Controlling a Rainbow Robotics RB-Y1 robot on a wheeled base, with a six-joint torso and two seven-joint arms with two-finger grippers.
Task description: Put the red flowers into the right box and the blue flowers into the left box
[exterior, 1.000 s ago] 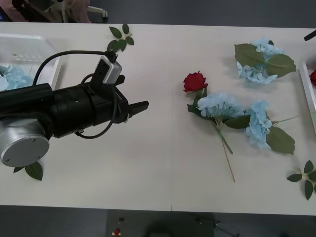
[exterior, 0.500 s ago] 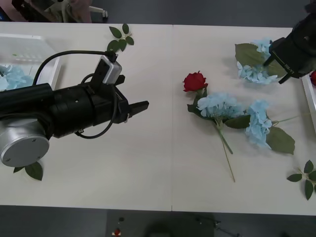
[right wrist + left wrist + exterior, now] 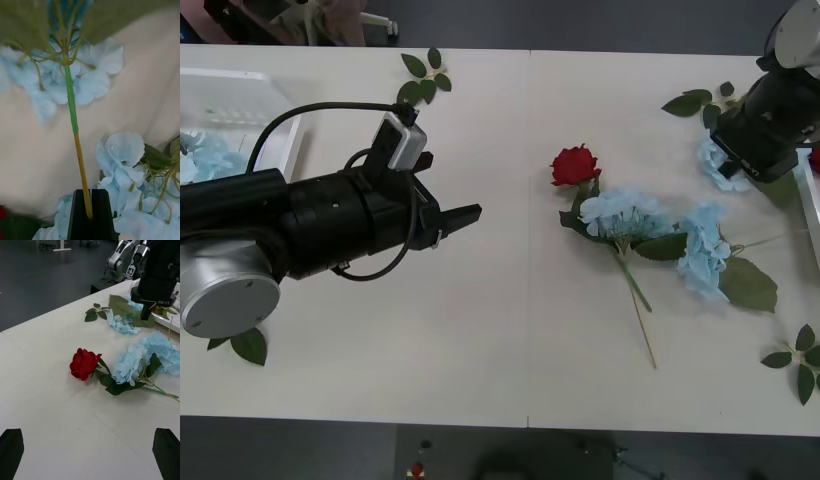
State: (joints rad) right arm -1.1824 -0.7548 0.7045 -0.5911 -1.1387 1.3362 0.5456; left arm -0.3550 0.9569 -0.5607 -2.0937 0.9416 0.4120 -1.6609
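Right wrist: stem (image 3: 77,150) between pincer (image 3: 91,213) fingers

A white table (image 3: 480,340) carries a red rose (image 3: 575,165) at centre, touching two blue flower clusters (image 3: 660,235) beside it; loose leaf sprigs (image 3: 423,75) lie near the edges, and a white slotted basket (image 3: 240,105) sits far left

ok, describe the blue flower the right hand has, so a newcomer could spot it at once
On the white table, look to the far right, beside the thin rim of the right box. There the right hand has pinched the bare stem end of one blue flower. Unlike the two blue flowers lying by the red flower mid-table, it is the only one gripped.
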